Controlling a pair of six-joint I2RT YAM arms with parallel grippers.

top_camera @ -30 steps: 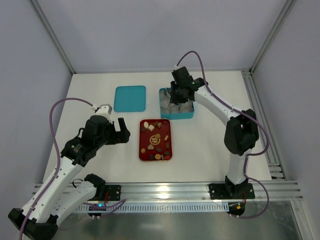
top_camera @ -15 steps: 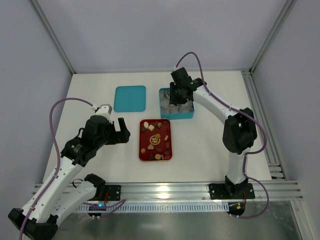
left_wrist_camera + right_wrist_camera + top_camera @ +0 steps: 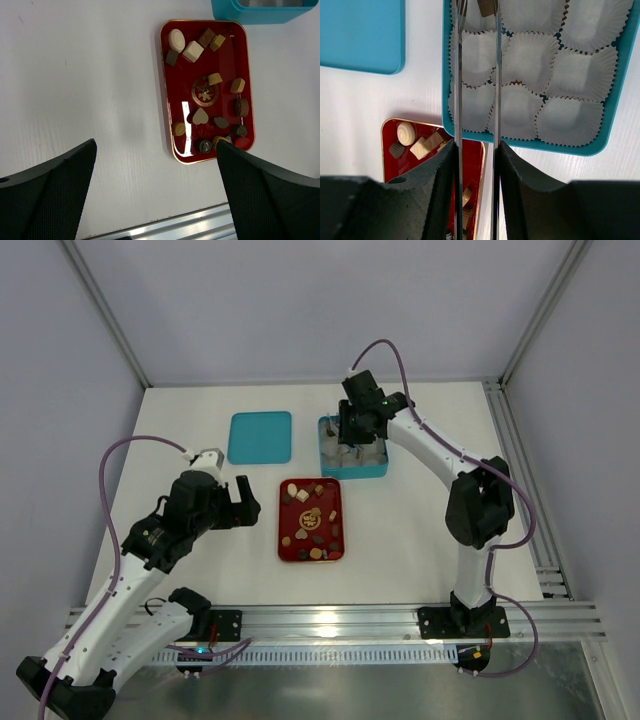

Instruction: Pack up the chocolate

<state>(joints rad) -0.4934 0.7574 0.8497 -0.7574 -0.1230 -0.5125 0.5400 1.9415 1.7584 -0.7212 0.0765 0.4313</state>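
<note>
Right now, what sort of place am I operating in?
Probably a robot test cell: a white table boxed in by plain walls and metal framing, two arms bolted to a rail, and a staged red tray of chocolates beside a teal box of paper cups.

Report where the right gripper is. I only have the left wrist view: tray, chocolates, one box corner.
Observer: The right gripper hangs over the open box, fingers pointing down into it.
Operator: Say what it carries.
Observer: A brown chocolate sits between its fingertips, with a gap beside one finger, so it does not look clamped.
Operator: Describe the box contents.
Observer: Rows of white paper cups; the ones fully in the right wrist view hold nothing.
</note>
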